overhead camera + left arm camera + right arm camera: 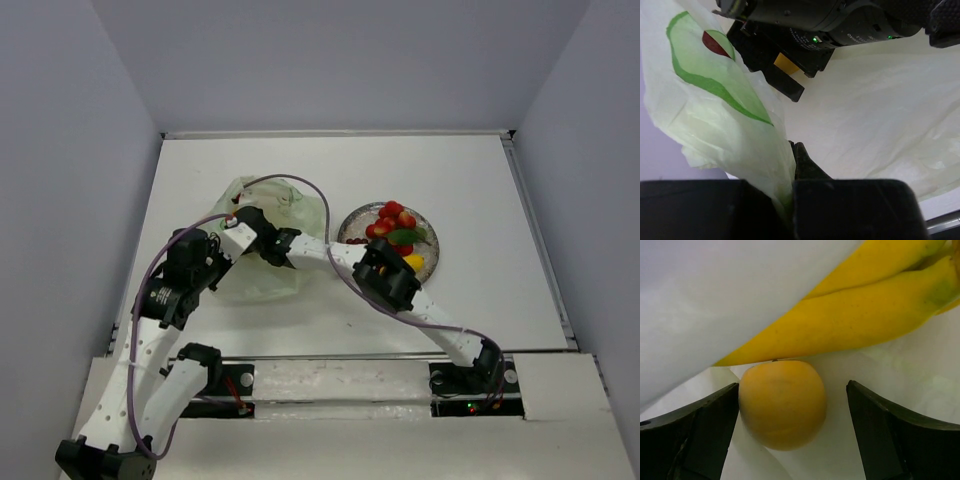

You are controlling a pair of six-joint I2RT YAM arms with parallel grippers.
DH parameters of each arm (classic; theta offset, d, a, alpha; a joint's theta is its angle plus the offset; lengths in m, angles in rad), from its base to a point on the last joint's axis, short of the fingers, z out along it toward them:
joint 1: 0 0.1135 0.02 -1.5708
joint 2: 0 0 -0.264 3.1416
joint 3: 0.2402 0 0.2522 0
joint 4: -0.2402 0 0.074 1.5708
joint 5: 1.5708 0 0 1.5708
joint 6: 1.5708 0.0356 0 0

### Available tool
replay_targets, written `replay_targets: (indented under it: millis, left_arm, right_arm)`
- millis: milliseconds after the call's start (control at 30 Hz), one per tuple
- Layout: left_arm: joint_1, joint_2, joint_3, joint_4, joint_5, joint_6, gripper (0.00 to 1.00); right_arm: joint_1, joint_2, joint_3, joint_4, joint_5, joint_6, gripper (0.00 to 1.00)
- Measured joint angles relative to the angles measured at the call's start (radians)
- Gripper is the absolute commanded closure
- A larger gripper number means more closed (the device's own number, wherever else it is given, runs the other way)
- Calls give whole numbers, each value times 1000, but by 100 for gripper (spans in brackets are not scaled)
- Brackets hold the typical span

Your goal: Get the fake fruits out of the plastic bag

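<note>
Our left pincer [790, 167] is clamped on a fold of the bag [290, 200], holding its mouth up. The bag lies on the counter [450, 170] at 9 o'clock of the plate [432, 232], where several fruits [392, 222] already sit. Our right pincer [792, 390] is inside the bag, jaws apart around an orange fruit [782, 402], with bananas [865, 325] at 1 o'clock of it. The fruit sits hard against one jaw and well apart from the other, so we judge it best to centre on it first. We then close gently, clear of the bananas and film, and lift straight out through the mouth.
</note>
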Motion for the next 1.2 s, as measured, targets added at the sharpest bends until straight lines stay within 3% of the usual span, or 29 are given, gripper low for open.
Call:
replay_targets:
  millis: [100, 167, 333, 467, 633, 900, 1200]
  left_arm:
    - [0, 0, 0, 1, 3, 3, 100]
    - [0, 0, 0, 2, 3, 6, 100]
    - [0, 11, 0, 11, 4, 6, 100]
    - [0, 13, 0, 11, 3, 7, 100]
    - [0, 4, 0, 12, -17, 14, 100]
    - [0, -3, 0, 13, -51, 18, 100]
    - [0, 0, -17, 28, -110, 14, 100]
  right_arm:
    - [3, 24, 12, 4, 28, -5, 12]
    - [6, 25, 13, 2, 39, -6, 23]
    - [13, 51, 45, 2, 49, 3, 35]
    - [13, 53, 47, 2, 56, 7, 38]
    - [6, 46, 28, 14, 72, 23, 50]
    - [-2, -37, -87, 17, 72, -10, 52]
    - [-27, -282, -320, 62, 71, -9, 52]
